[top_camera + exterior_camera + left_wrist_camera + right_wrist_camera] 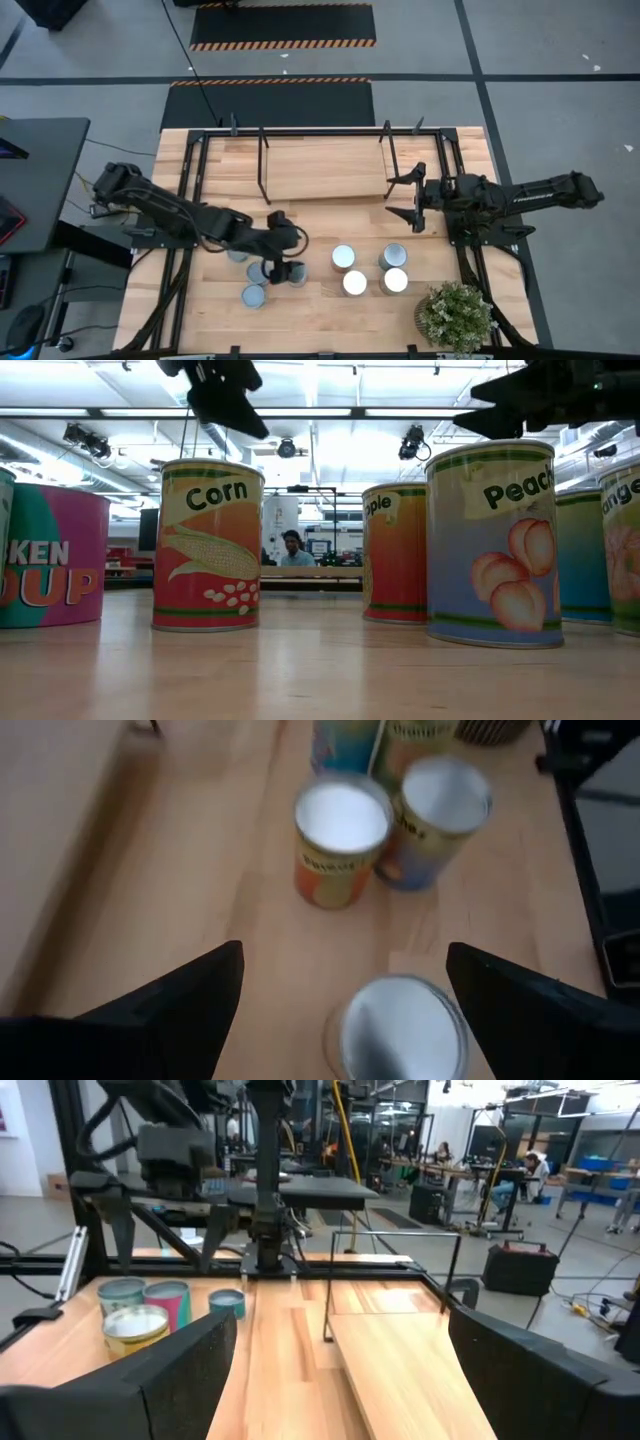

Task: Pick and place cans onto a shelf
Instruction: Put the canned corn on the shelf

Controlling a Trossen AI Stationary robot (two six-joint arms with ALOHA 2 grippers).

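Cans sit in two clusters on the counter (200, 330), and I read them from the left. My left hand (285, 268) hovers over the left cluster at about seven o'clock of the counter, fingers spread wide with nothing between them. Directly under it in the left wrist view is a silver-topped can (402, 1028), right of centre in the gap between the fingers; I judge this the one I'm lining up on. Two more tins, the white-topped can (342, 815) and its neighbour (445, 795), stand touching each other farther ahead.

The shelf (325, 168) lies at twelve o'clock, its board bare, so no can has been placed yet by my reckoning.

My right hand (412, 203) waits at about two o'clock, just beside the shelf's right end, fingers wide apart and holding nothing. The potted plant (455, 315) sits at five o'clock.

These tins look rigid, with smooth paper labels that could slip. If full, they'd carry some weight. I'd grip across the cylinder wall, mid-height or a little above, squarely on the diameter so the tin doesn't twist out.
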